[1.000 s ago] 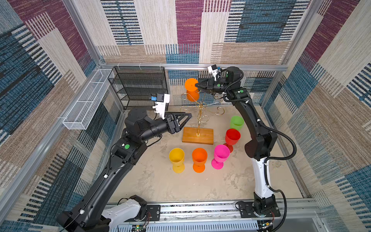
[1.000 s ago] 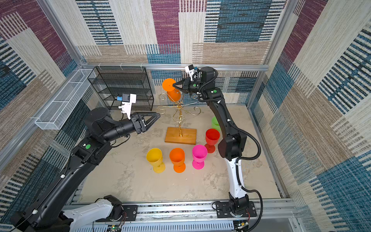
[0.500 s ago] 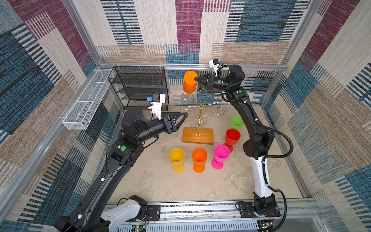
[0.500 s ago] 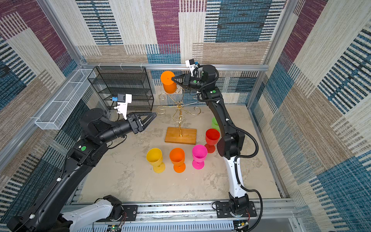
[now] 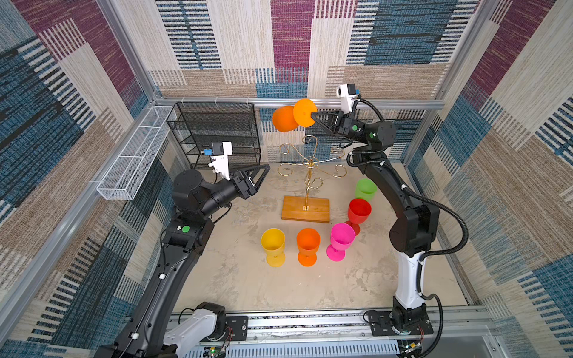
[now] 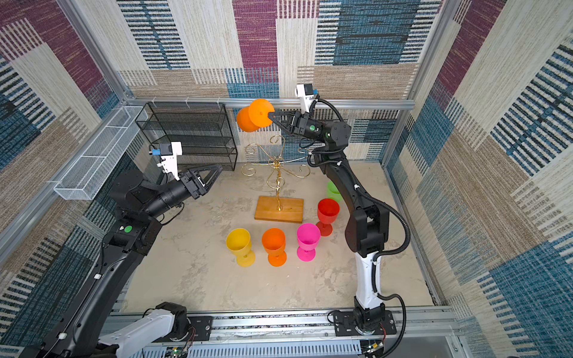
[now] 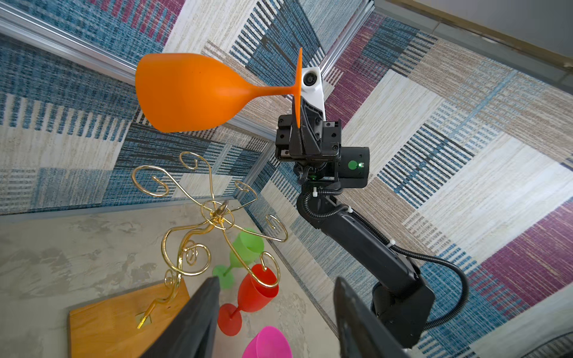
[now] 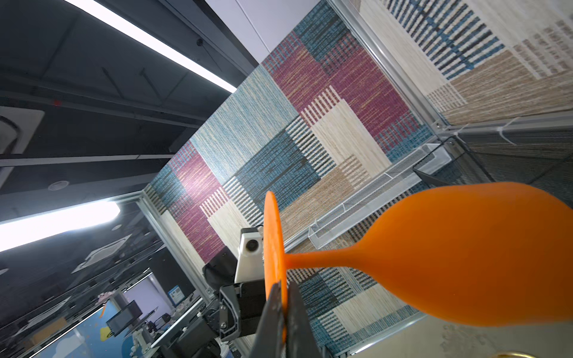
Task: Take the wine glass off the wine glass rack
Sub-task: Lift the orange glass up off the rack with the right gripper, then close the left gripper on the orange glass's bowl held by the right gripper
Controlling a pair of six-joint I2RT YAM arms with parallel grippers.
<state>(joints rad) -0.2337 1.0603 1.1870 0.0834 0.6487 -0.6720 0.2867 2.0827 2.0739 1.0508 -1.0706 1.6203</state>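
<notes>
- My right fingers (image 5: 324, 119) are clenched on the edge of the wine glass (image 5: 291, 117) foot. The right wrist view shows the disc pinched edge-on between them.
- The wine glass is off the wine glass rack (image 5: 297, 209). It hangs in the air above the rack's top scrolls, toward the back edge of the desk (image 5: 235, 279), touching no arm of the rack.
- A second ago the glass sat lower, just over the scrolls. Since then it has risen and drifted toward the back-left.
- It lies on its side, stem level. In both top views the foot faces the camera and the bowl points away from my right fingers, toward the left.
- My left fingers (image 5: 257, 178) are released and hold nothing. The left wrist view shows a wide gap between them.
- A second ago their tips were close to the rack's stem. They have pulled back toward the left edge and now sit in front of the black mesh shelf (image 5: 217, 133) in the back-left corner.
- The rack has not shifted. It stands upright on its wooden base, mid-desk toward the back edge.
- The yellow glass (image 5: 273, 245), orange glass (image 5: 308, 245), pink glass (image 5: 341, 238), red glass (image 5: 359, 210) and green glass (image 5: 366, 189) stand upright where they were, in front of and to the right of the base.
</notes>
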